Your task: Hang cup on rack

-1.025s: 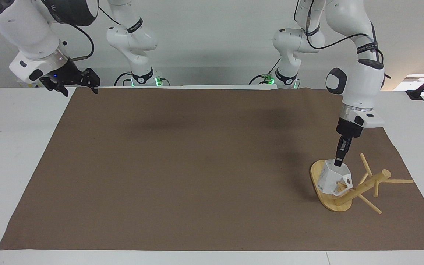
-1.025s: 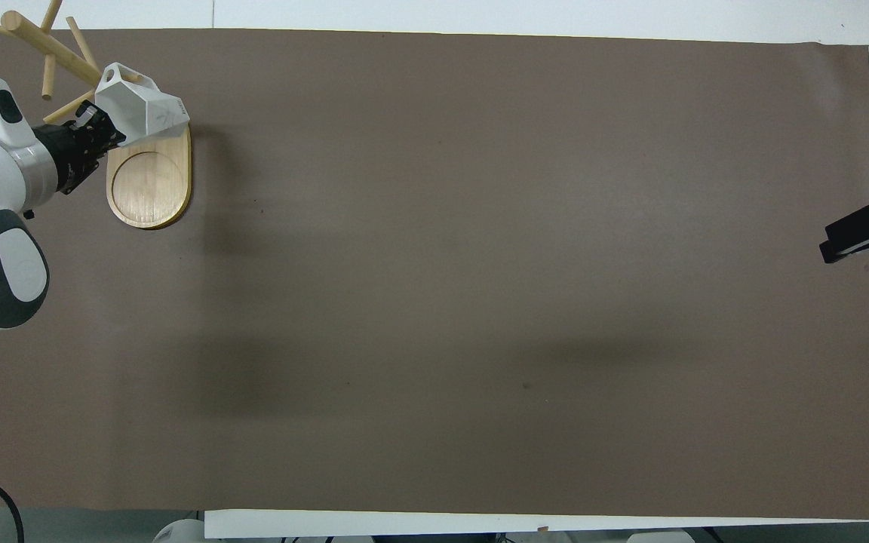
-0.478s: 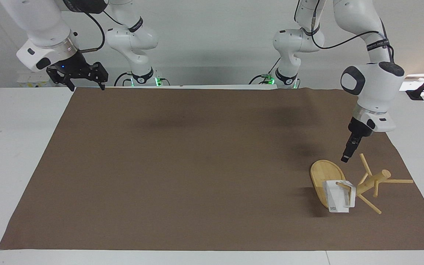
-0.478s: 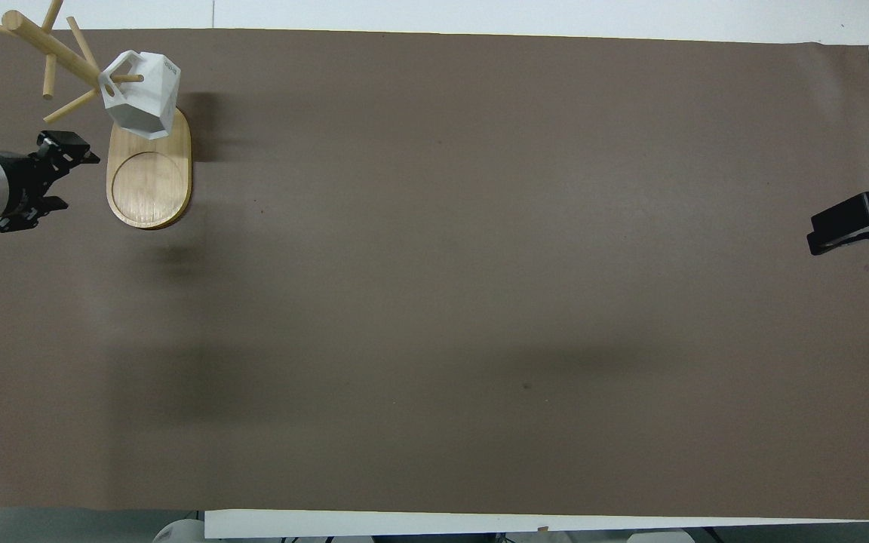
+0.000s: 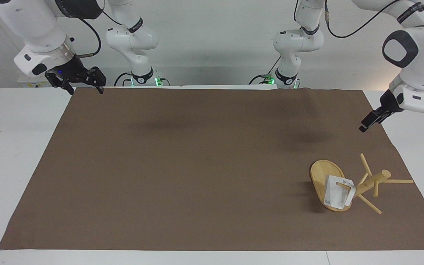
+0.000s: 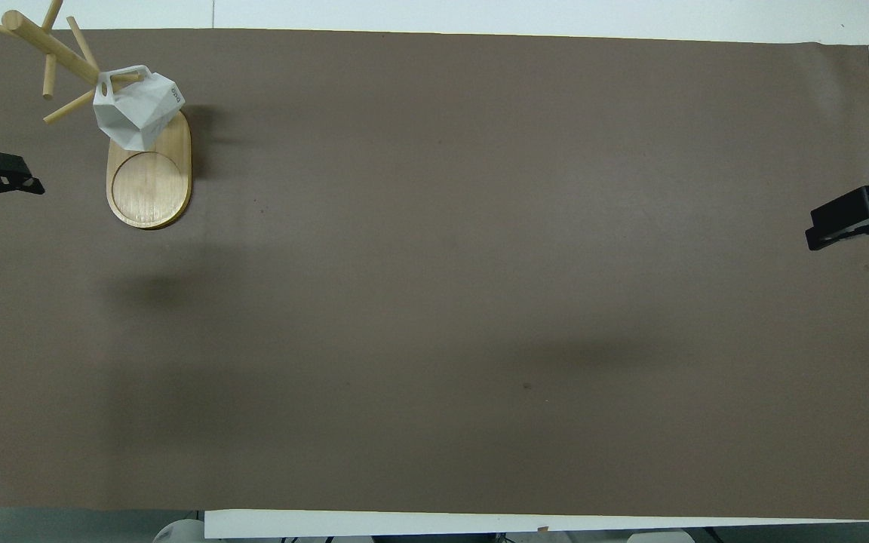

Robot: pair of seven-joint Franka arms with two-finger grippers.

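The white faceted cup hangs by its handle on a peg of the bamboo rack, over the end of the oval base that lies farther from the robots. It also shows in the overhead view, beside the rack's post above the base. My left gripper is open and empty, up in the air over the mat's edge at the left arm's end, well clear of the rack; it shows in the overhead view too. My right gripper is open and waits over the middle of the mat's edge at the right arm's end.
A brown mat covers most of the white table. The rack's thin pegs stick out toward the mat's edge at the left arm's end. The right gripper also shows at the mat's edge in the overhead view.
My left gripper let go of the cup's rim, opened, and drew back up and away from the rack. The cup dropped onto the peg and settled there. The right gripper shifted slightly.
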